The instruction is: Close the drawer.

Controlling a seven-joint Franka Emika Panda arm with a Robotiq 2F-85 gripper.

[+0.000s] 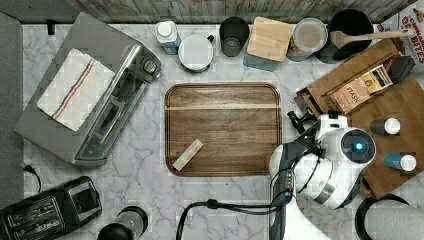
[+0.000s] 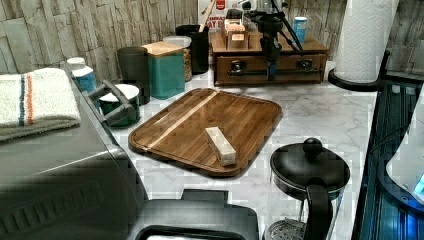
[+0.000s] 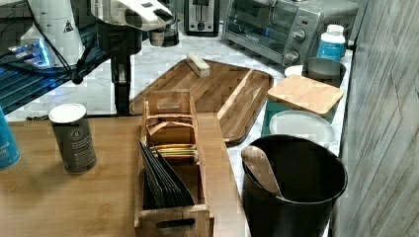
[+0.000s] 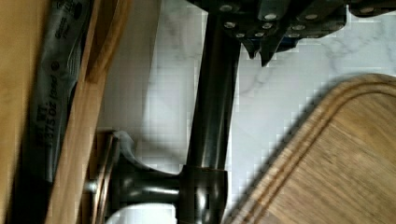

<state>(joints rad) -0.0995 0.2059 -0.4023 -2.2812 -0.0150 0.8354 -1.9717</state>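
Wood: drawer (image 2: 250,62) is medium-brown and sits under the top board (image 2: 315,46), at the far end of the counter in the left view, past the tray (image 2: 215,120).
Drawer state: I read it as slightly open. The wrist view shows a gap behind its front wall (image 4: 77,154), with a packet (image 4: 51,93) visible inside.
Handle: long black bar (image 2: 290,73) across the drawer front, standing off it on posts.
Gripper: gripper (image 2: 271,75) hangs down in front of the bar, near its middle in the left view. In the wrist view the tips (image 4: 261,55) look drawn together, just beside the bar (image 4: 212,116) on the tray side and not clamped on it. I can't confirm contact.
Step in hand: my read is that it is lined up for the push and the closing travel is short.
How I'd run it: push straight along the slide axis, square to the front, with contact near mid-bar so the drawer doesn't rack.
Speed: slow. Stop when the front meets the cabinet face, and don't drive on into the unit.
Height: keep the tips level with the bar so they don't slip over or under it.
Risk: the unit may slide on the marble if I shove hard, and the bottles up top could wobble.
Clearance: the tray edge (image 4: 336,163) is near the wrist, so I'd retreat straight back off the bar.
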